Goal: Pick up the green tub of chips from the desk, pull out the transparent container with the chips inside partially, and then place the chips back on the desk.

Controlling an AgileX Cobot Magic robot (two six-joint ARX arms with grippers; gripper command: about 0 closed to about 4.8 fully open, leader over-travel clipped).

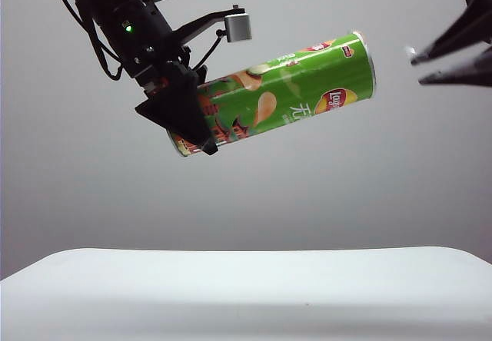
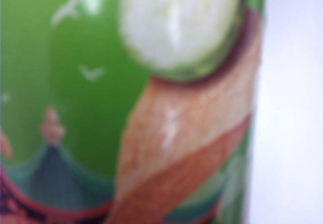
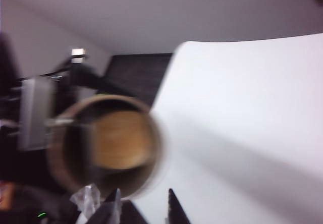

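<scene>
The bench [image 1: 246,295] lies bare in front. High above its left part, the left end effector [image 1: 188,122] pinches the green tub of chips [image 1: 292,87] at its lower end. The tub's open mouth tilts up toward the right end effector [image 1: 419,66], whose fingers are a little spread, holding nothing. The chips [image 3: 118,138] show inside. Lifting looks done. Next, the right one must reach in and pull the clear tray out.
</scene>
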